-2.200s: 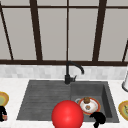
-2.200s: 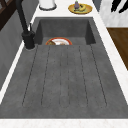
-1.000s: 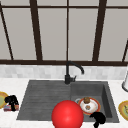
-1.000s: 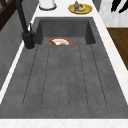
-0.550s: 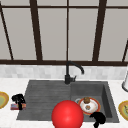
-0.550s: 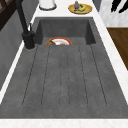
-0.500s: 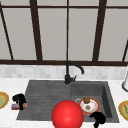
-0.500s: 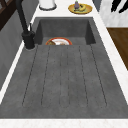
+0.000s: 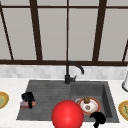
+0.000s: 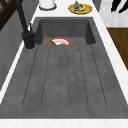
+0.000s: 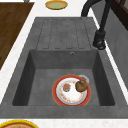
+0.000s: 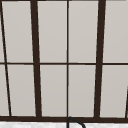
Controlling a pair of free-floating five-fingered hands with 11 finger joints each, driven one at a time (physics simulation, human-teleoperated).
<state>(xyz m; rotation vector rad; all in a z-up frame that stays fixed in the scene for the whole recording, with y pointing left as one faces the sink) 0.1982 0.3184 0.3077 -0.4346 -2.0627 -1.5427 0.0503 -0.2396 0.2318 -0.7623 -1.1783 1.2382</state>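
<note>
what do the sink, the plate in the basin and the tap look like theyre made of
The sink looks like dark grey stone or composite, matt and speckled, with ridges moulded into its drainboard. The plate seems glazed ceramic: smooth white centre, red and orange rim. The tap looks like matt black coated metal, though the render leaves that open. The left hand holds a small flat block over the drainboard.

No legible text, label, brand, number or sign appears on any surface. The small red and blue object (image 9: pixel 27 104) in the left hand (image 9: pixel 28 97) bears stripes of colour, but no characters can be read on it. The plate (image 11: pixel 71 90) in the sink carries only a coloured rim and what looks like food.
</note>
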